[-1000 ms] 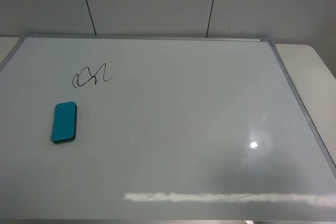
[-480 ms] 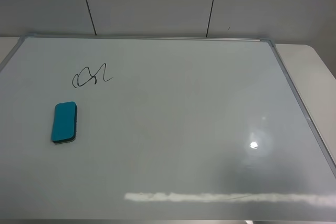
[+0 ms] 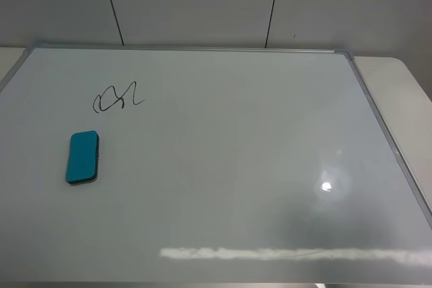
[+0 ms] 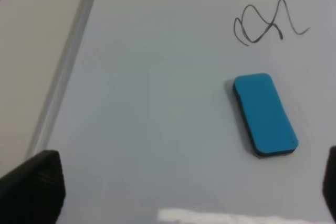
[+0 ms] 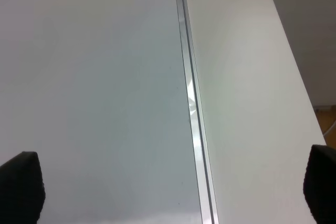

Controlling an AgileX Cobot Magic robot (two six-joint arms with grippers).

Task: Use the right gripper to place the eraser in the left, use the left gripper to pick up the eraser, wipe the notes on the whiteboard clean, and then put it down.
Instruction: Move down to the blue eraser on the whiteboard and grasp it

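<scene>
As nothing has moved, wiping remains unstarted. High view: teal-blue rounded eraser [image 3: 83, 157] on glossy white metal-framed whiteboard [image 3: 236, 133], near black scribbled notes [image 3: 118, 96]. Left wrist: left gripper [image 4: 181, 187], jaws wide, empty, near notes. Right wrist: right gripper [image 5: 170, 184] likewise, notes unseen.

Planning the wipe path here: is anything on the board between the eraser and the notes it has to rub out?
Nothing visible. The eraser lies flat on the whiteboard, apart from the notes, and only bare board shows between them in the high and left wrist views.
</scene>
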